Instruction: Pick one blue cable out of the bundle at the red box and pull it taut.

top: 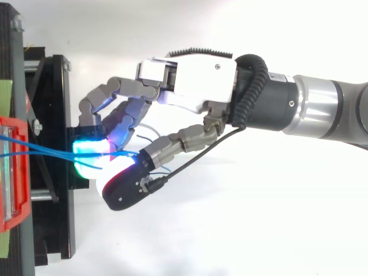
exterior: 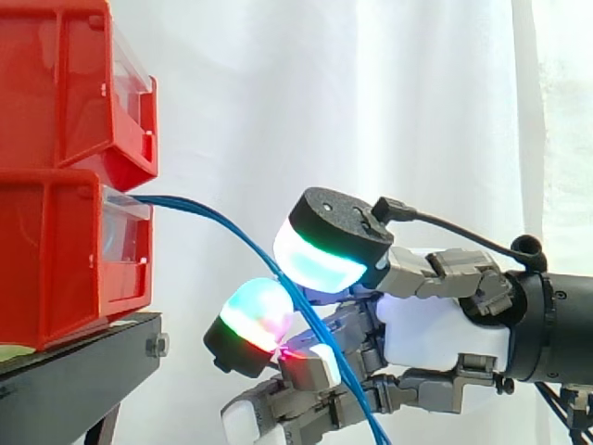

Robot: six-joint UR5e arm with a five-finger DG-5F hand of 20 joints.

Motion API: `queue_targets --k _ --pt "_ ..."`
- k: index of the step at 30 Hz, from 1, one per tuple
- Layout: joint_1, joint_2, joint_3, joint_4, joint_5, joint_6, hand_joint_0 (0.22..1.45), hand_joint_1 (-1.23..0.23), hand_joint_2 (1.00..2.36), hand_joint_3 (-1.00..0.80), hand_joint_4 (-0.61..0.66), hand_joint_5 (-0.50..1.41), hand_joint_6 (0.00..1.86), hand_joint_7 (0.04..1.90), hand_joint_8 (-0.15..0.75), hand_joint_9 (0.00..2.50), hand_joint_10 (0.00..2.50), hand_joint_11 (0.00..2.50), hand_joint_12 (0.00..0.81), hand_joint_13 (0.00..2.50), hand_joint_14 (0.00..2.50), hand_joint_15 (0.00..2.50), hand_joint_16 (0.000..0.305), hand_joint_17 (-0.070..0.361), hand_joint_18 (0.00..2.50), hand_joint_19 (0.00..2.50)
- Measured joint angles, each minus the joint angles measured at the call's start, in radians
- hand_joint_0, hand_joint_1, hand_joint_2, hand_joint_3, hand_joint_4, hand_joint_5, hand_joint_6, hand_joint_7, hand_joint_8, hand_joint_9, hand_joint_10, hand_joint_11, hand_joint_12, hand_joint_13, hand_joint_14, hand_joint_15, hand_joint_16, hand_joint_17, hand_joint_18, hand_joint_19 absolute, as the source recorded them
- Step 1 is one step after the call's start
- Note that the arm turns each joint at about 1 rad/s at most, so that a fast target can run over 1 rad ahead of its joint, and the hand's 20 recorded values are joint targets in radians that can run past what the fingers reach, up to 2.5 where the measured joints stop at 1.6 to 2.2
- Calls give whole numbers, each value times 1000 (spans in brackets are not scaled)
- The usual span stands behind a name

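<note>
A bundle of thin blue cables (exterior: 222, 222) leaves the lower red bin (exterior: 56, 269) and arcs down to the right into my hand (exterior: 435, 334). In the top view the cables (top: 46, 150) run from the red bin (top: 14, 172) across the black stand to the hand (top: 195, 86). The hand's fingers are curled, and the strands pass between a glowing green-white thumb pad (exterior: 320, 260) and a red-green finger pad (exterior: 255, 315). They look pinched there. Below the hand the cables hang on down past the frame's lower edge. How many strands are held is unclear.
A second red bin (exterior: 65, 83) is stacked on the lower one. Both rest on the black stand (exterior: 83, 371), whose frame (top: 57, 115) lies just left of the fingertips. A white curtain hangs behind, and the arm comes in from the right.
</note>
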State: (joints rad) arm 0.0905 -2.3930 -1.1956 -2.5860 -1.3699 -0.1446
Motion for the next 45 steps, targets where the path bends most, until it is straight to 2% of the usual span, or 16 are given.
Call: queue_targets --k 7,11,14,16,19,22,25,26,31,35,45 --pt "0 0 0 0 0 2 607 -686 1008 -392 172 -130 844 1031 367 1150 17 1078 359 773 16 383 45 102 668 379" --pt "0 1 0 0 0 3 639 -762 1010 -376 191 -135 856 1012 371 1136 17 1093 360 780 14 382 46 103 680 360" --pt "0 0 0 0 1 3 674 -869 1005 -434 169 -142 865 978 367 1128 16 1102 361 786 14 376 46 103 688 344" --pt "0 0 0 0 1 3 694 -911 1000 -498 169 -144 866 973 362 1117 16 1122 357 789 14 377 45 102 691 340" --pt "-1 0 0 0 1 3 683 -933 1000 -500 202 -145 867 967 365 1118 16 1117 354 792 15 379 45 102 692 346" --pt "-1 0 2 0 0 2 592 -881 1000 -500 207 -139 864 979 367 1132 15 1113 357 790 14 380 45 102 691 361" --pt "-2 0 2 0 0 2 518 -720 1000 -500 208 -131 857 981 379 1148 15 1084 375 793 14 390 49 109 705 382" --pt "-2 0 2 0 0 2 518 -650 1000 -500 201 -128 852 991 379 1153 15 1070 374 791 14 383 49 110 704 382" --pt "-4 0 7 0 0 2 574 -515 1000 -492 180 -129 844 1026 360 1137 17 1063 362 762 15 401 47 106 665 417" --pt "-5 0 13 -6 0 2 599 -646 1010 -342 186 -138 854 1042 364 1126 16 1077 363 764 15 399 47 105 664 405" --pt "-6 0 18 -19 0 2 616 -783 1014 -215 176 -143 883 1016 383 1123 14 1104 376 786 16 384 50 113 708 369"
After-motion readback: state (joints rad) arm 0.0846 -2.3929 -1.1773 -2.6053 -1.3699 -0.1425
